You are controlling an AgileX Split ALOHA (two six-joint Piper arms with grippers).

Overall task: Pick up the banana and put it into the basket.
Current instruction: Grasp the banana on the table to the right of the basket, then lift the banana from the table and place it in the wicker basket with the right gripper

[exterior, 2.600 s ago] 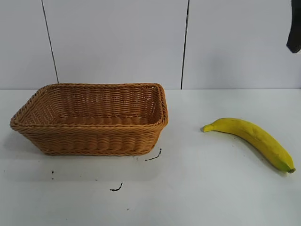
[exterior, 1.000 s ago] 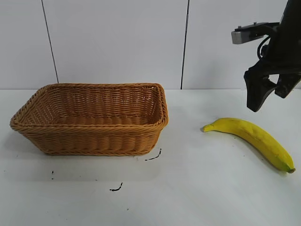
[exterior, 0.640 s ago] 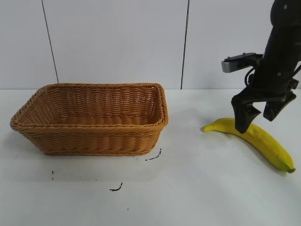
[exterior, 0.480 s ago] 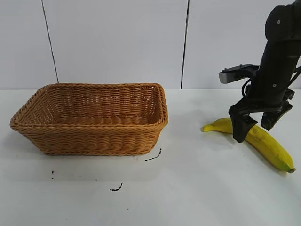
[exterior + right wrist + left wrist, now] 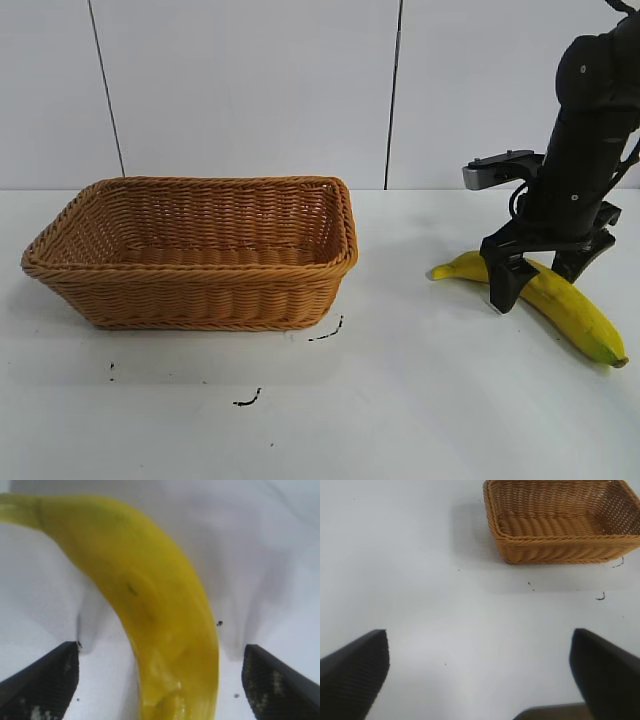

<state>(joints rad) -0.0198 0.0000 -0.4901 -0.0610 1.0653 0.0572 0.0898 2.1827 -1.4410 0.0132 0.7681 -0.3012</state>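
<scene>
At the left of the exterior view the basket (image 5: pixel 195 250) sits on the white table (image 5: pixel 400 400), mouth up and with nothing in it. The left gripper (image 5: pixel 480 680) does not show in that view; its own wrist view shows its fingers (image 5: pixel 352 672) spread wide at the lower corners of the frame, with bare table between them and the basket (image 5: pixel 560 525) well off at the upper right.

At the right of the exterior view the banana (image 5: pixel 540 297) lies flat on the table, well apart from the basket. Its long axis runs from the stem end at middle right down to the dark tip at the lower right edge.

The right gripper (image 5: pixel 540 280) is the nearer one by far. Its arm comes down from the upper right corner and the gripper points straight down over the banana's stem-side half. The fingers (image 5: pixel 503 285) straddle the fruit across its width, one on each side, tips at or near the table. In the right wrist view the banana (image 5: pixel 150 610) runs up the middle of the frame between the two fingers (image 5: pixel 42 680), with bare table visible on both sides, so the jaws stand apart and are not yet clamped.

The grip looks lined up: closing across the short axis should catch the banana.
</scene>
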